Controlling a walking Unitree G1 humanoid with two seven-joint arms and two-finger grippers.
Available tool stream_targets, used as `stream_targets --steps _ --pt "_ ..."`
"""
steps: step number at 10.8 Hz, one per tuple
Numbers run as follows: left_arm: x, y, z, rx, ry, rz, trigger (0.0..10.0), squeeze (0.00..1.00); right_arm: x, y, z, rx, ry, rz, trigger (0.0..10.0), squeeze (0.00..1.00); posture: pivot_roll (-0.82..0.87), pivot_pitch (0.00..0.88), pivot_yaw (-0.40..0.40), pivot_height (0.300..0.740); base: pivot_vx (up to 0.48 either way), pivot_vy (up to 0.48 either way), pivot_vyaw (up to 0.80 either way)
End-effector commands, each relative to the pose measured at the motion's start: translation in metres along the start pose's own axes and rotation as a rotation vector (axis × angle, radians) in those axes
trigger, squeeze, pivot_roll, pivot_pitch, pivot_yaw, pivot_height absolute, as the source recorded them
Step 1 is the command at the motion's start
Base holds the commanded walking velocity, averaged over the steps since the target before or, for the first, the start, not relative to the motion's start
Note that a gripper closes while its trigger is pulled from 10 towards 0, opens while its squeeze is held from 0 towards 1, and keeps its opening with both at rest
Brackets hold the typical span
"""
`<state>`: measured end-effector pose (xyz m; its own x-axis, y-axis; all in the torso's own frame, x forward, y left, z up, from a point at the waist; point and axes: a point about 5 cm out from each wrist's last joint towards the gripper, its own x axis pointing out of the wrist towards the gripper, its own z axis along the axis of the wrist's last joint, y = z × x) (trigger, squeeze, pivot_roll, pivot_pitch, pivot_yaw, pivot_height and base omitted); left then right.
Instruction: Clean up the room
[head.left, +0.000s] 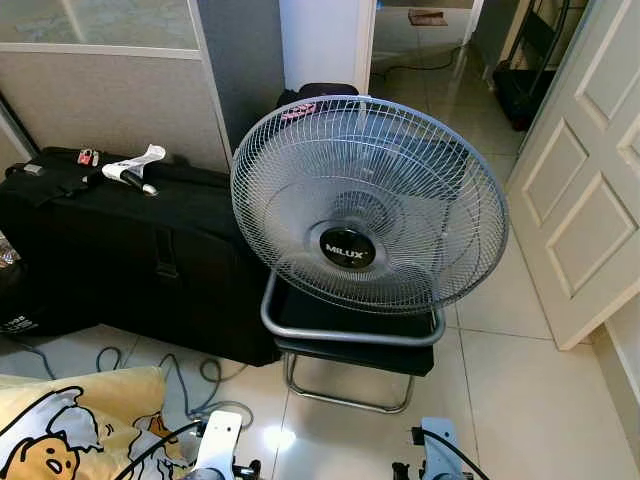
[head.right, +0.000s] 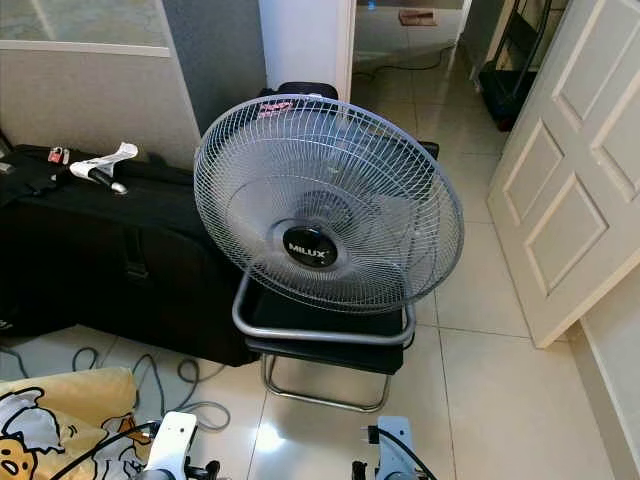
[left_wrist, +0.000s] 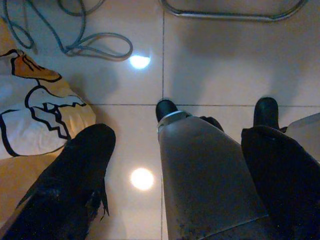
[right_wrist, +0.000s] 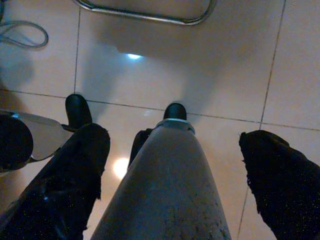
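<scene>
A grey MILUX fan (head.left: 368, 205) stands tilted on a black chair with a chrome frame right before me. A yellow cartoon-print cushion (head.left: 70, 425) lies on the tiled floor at my lower left, beside a loose grey cable (head.left: 185, 385). Both arms hang low at my sides. In the left wrist view my left gripper (left_wrist: 180, 135) is open over the floor, empty, with the cushion (left_wrist: 35, 115) next to it. My right gripper (right_wrist: 172, 137) is open and empty above bare tiles in the right wrist view. My own silver legs show between the fingers.
A long black case (head.left: 130, 250) lies along the wall on the left, with a white and black item (head.left: 135, 168) on top. A white panelled door (head.left: 585, 170) stands on the right. A tiled passage (head.left: 440, 90) runs on behind the fan.
</scene>
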<state>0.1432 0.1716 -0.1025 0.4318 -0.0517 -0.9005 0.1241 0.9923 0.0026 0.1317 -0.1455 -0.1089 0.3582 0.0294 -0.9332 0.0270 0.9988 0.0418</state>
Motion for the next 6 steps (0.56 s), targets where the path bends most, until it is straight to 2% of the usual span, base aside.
stream_targets --steps 1,2,3,6 --pt "0.004 -0.003 0.034 0.009 0.141 0.032 10.0 0.00 -0.003 -0.041 0.021 0.101 0.086 -0.088 10.0 0.00 -0.10 0.000 0.051 0.740 0.000 0.000 0.00" --pt "0.003 0.001 0.034 0.032 0.146 0.051 10.0 0.00 -0.003 -0.033 0.018 0.044 0.108 -0.076 10.0 0.00 -0.08 0.000 0.050 0.740 0.000 0.000 0.00" --pt "0.003 0.001 0.031 0.034 0.154 0.047 10.0 0.00 -0.002 -0.027 0.015 0.025 0.110 -0.058 10.0 0.00 -0.08 0.000 0.061 0.740 0.000 0.000 0.00" --pt "0.002 0.007 0.027 0.032 0.166 0.061 10.0 0.00 -0.002 -0.029 0.012 0.017 0.107 -0.066 10.0 0.00 -0.12 0.000 0.101 0.740 0.000 0.000 0.00"
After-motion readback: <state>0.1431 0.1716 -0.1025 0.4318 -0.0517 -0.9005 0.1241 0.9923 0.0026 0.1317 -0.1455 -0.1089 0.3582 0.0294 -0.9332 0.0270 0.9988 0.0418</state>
